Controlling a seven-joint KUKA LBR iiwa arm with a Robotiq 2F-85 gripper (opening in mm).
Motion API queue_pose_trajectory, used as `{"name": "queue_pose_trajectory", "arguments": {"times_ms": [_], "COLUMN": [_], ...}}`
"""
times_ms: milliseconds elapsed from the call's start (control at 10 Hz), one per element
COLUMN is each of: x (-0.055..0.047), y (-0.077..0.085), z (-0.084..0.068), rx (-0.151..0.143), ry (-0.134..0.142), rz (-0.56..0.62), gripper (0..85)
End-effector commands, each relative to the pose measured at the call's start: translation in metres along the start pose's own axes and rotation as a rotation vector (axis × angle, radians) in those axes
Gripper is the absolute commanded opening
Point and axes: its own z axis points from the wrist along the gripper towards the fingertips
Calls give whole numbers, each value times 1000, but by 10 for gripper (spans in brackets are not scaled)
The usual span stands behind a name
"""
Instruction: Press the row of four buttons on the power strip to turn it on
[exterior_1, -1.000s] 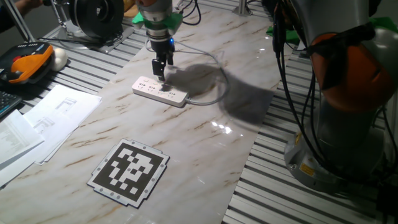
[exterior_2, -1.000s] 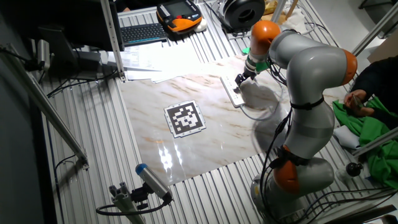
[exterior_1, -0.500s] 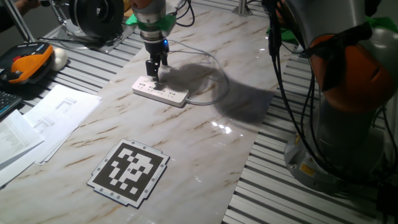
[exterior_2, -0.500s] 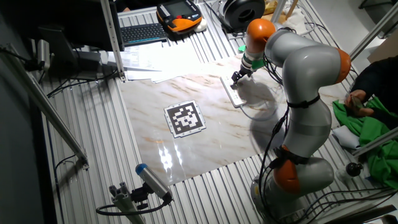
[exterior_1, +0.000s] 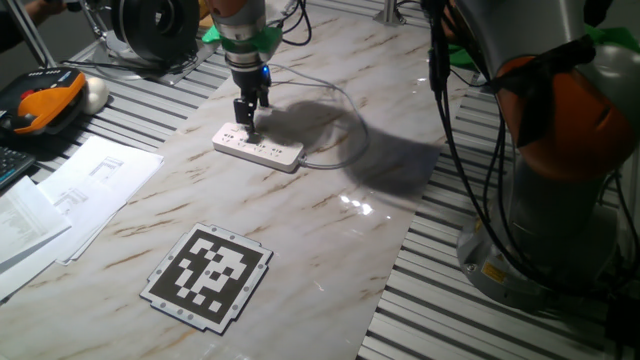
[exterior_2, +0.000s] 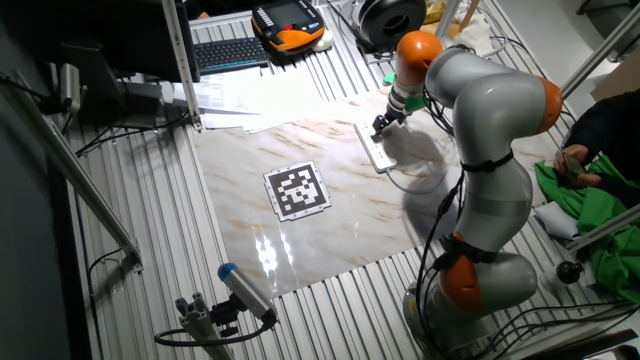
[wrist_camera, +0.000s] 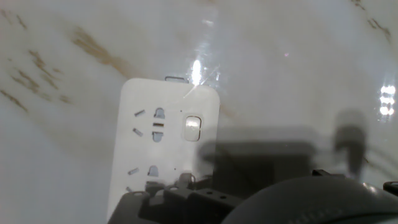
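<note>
Hand view shows the power strip (wrist_camera: 163, 149) lying flat on the marble tabletop (wrist_camera: 298, 68), its rounded end pointing away from me, socket slots down its left side and one lit rectangular button (wrist_camera: 192, 127) to their right; the other buttons are hidden under my dark housing at the bottom edge. From one fixed view, papers (exterior_1: 70, 190) lie off the left edge, a black-and-white marker board (exterior_1: 208, 275) sits near the front edge, and my gripper (exterior_1: 243, 128) stands upright over the strip's left end, tips at or just above its top face. The strip's thin cable (exterior_1: 340, 125) loops toward the right. Whether my jaws are apart or together, I cannot tell.
</note>
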Motion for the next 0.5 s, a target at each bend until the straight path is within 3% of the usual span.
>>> {"name": "queue_pose_trajectory", "arguments": {"times_ms": [0,400], "x": [-1,-1], "y": [0,-2], "z": [2,9], "rx": [-2,-10], "ry": [-2,-4], "rz": [-1,-6], "gripper": [850,850]}}
